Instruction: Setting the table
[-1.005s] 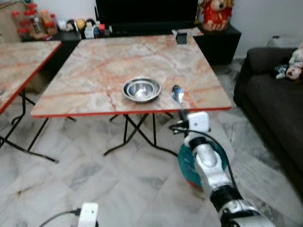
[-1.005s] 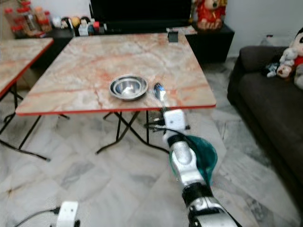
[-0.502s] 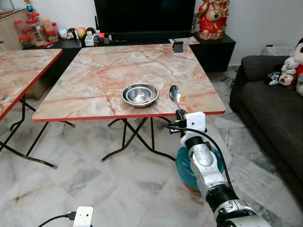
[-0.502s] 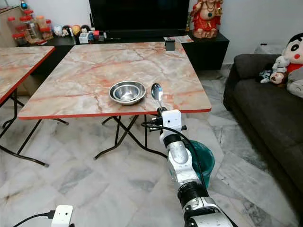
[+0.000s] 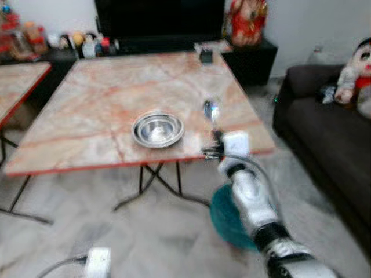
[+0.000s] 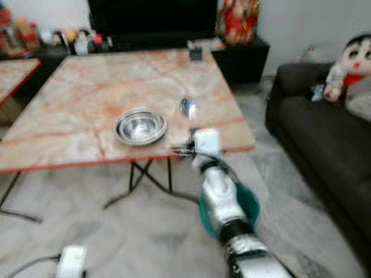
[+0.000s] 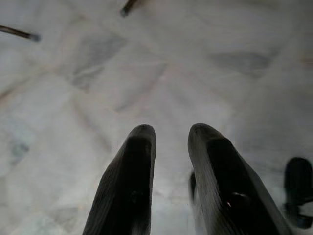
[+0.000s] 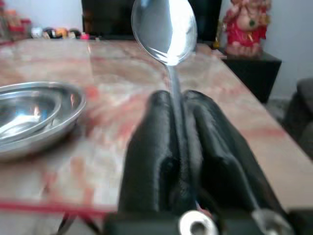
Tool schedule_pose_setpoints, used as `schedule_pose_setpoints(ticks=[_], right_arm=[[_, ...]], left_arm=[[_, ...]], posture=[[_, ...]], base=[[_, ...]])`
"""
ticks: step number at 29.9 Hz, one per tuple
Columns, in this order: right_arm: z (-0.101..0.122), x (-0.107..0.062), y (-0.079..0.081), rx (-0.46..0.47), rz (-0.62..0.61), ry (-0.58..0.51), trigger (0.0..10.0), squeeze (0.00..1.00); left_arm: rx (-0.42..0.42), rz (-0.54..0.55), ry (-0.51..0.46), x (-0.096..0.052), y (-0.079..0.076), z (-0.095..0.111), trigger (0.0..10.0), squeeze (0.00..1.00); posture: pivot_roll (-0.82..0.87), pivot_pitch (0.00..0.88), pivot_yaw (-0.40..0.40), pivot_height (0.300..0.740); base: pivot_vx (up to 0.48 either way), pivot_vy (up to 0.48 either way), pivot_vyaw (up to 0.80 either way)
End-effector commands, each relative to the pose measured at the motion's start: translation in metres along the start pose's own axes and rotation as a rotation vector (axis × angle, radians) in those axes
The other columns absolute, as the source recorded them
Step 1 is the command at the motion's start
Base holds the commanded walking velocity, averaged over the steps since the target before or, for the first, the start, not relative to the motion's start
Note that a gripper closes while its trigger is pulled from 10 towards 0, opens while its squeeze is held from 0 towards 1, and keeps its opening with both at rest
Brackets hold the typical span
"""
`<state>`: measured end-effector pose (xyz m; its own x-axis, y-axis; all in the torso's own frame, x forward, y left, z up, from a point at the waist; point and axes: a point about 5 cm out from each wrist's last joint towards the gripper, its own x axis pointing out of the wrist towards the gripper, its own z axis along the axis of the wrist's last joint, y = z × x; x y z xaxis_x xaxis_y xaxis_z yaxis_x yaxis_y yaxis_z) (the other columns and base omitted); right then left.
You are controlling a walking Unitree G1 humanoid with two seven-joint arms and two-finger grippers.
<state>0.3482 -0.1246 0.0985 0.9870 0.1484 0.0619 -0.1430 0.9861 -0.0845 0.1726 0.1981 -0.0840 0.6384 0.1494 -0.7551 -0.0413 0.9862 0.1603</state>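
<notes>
Marble-patterned, red-edged, the worktop carries two nested steel bowls near its front edge and one small dark box at the far edge. The head views are blurred.

The right tool is clamped on one spoon: its two black fingers press the thin handle from both sides, and the spoon's bowl stands up past the fingertips. In the head views the spoon is over the front right part of the worktop, just right of the bowls and apart from them; it is held clear of the surface. The right arm reaches up to it from below the front edge.

The left tool hangs over the pale marble floor, its two fingers slightly apart with nothing between them.

A second worktop of the same pattern stands to the left. One teal bin sits on the floor under the right arm. One dark sofa stands to the right, with soft toys on it. Behind the worktop are a low black cabinet, a dark screen, one red figurine, and a row of small jars and bottles too blurred to count.
</notes>
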Motion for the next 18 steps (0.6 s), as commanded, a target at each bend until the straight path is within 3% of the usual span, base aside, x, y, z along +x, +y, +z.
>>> schedule_pose_setpoints(ticks=[1, 11, 15, 18], right_arm=[[0.0101, 0.0059, 0.0169, 0.006, 0.044, -0.036, 10.0, 0.0], [0.0112, 0.0052, 0.0188, -0.048, 0.071, -0.053, 10.0, 0.0], [0.0106, 0.0053, 0.0178, 0.004, 0.043, -0.047, 10.0, 0.0], [0.0098, 0.0051, 0.0173, -0.002, 0.045, -0.042, 10.0, 0.0]], left_arm=[[0.013, 0.036, 0.032, -0.0017, 0.0154, -0.0079, 10.0, 0.0], [0.014, 0.036, 0.031, -0.0013, 0.0153, -0.0067, 10.0, 0.0], [0.013, 0.04, 0.021, -0.0013, 0.0158, -0.0057, 10.0, 0.0], [0.019, 0.036, 0.021, -0.0011, 0.0153, -0.0053, 10.0, 0.0]], posture=[[0.0, 0.0, 0.015, 0.727], [-0.01, 0.0, 0.016, 0.727], [-0.01, 0.0, 0.016, 0.727], [-0.01, 0.0, 0.016, 0.727]], base=[[0.458, 0.0, 0.0], [0.46, 0.0, 0.05], [0.426, 0.0, 0.26], [0.0, 0.0, 0.0]])
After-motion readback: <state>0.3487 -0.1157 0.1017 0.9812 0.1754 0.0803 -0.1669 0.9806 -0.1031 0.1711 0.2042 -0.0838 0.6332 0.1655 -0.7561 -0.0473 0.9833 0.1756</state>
